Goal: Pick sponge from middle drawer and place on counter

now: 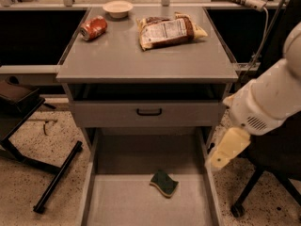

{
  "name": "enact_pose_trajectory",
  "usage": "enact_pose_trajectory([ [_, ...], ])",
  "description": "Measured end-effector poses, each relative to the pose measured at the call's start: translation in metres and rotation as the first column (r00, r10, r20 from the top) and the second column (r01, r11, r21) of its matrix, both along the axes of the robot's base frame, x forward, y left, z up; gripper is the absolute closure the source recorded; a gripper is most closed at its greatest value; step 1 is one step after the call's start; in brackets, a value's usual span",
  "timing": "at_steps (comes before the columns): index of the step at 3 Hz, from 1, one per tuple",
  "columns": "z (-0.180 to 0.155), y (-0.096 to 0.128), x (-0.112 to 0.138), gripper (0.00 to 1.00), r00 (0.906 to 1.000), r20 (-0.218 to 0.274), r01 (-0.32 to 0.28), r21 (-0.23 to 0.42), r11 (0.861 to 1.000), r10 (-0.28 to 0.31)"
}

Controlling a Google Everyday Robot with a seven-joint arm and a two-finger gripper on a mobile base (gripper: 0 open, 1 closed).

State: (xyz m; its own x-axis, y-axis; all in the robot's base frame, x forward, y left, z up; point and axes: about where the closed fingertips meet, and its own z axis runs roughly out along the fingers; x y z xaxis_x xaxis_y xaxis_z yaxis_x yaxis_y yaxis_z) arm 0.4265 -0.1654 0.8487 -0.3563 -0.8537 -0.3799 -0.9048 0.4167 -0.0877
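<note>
The sponge (164, 183), dark green on top with a pale yellow body, lies flat on the floor of the open middle drawer (117, 204), near its centre. The drawer is pulled out toward the camera at the bottom. The counter (141, 60) is the grey cabinet top above it. My gripper (221, 157) hangs from the white arm (268, 102) at the right, just above the drawer's right wall. It is to the right of the sponge and higher, not touching it, and it holds nothing that I can see.
A printed snack bag (169, 31), a red can (93, 28) on its side and a small white bowl (117, 8) sit on the counter's far half. A closed drawer front with a black handle (149, 112) is above the open drawer. Chair legs (56, 178) stand left, a chair base (244, 206) right.
</note>
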Motion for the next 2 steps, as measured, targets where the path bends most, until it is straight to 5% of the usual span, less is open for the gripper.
enact_pose_trajectory([
  [2,-0.174,0.032,0.014,0.00,0.9884,-0.133,0.091,0.133,0.987,-0.073],
])
